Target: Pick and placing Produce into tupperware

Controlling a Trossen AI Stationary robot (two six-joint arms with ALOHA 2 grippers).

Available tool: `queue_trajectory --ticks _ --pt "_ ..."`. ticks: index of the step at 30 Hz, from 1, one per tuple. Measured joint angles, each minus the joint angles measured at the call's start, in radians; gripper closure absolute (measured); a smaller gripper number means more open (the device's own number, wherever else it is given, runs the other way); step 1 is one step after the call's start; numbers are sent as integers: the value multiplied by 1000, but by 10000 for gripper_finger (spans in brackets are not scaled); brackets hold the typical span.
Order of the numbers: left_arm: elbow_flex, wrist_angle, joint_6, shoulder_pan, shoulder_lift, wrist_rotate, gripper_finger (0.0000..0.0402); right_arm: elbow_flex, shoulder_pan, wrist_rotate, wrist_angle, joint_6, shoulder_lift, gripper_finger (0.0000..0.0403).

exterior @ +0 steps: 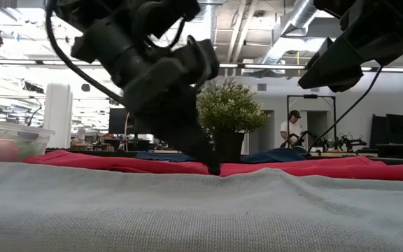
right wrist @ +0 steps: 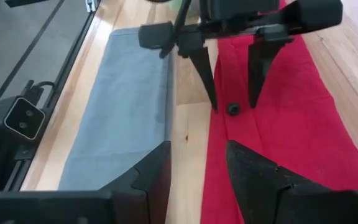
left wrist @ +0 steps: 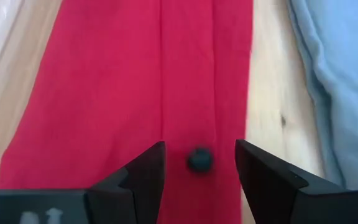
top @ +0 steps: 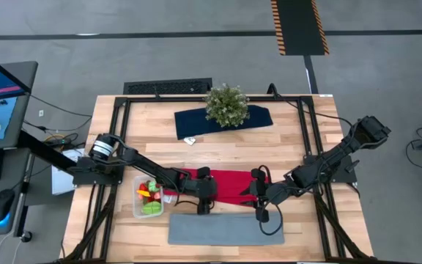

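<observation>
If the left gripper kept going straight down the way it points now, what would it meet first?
Probably the dark berry, lying on the red cloth between the open fingers of the left gripper; the cloth itself follows right after.

Matt red cloth [left wrist: 123,81] & grey woven mat [exterior: 201,210] on smooth wood table [top: 299,147].

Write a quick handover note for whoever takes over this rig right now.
Left tool: open, lowered over the red cloth, straddling a dark berry, not yet gripped.
Right tool: open, empty, over the red cloth's near edge, facing the left tool.
Tupperware: on the table's left, holding several produce pieces.
Done: those pieces placed.
Left: grip the berry and carry it to the tupperware.
</observation>
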Motion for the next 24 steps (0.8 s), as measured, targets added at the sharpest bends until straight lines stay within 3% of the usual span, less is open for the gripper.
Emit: queue_trajectory --ticks 17,24 --pt "8 -49 -20 4 5 -32 221 0 13 0 0 5 0 227" --pt "8 -29 -18 4 5 -29 275 0 13 0 0 5 0 227"
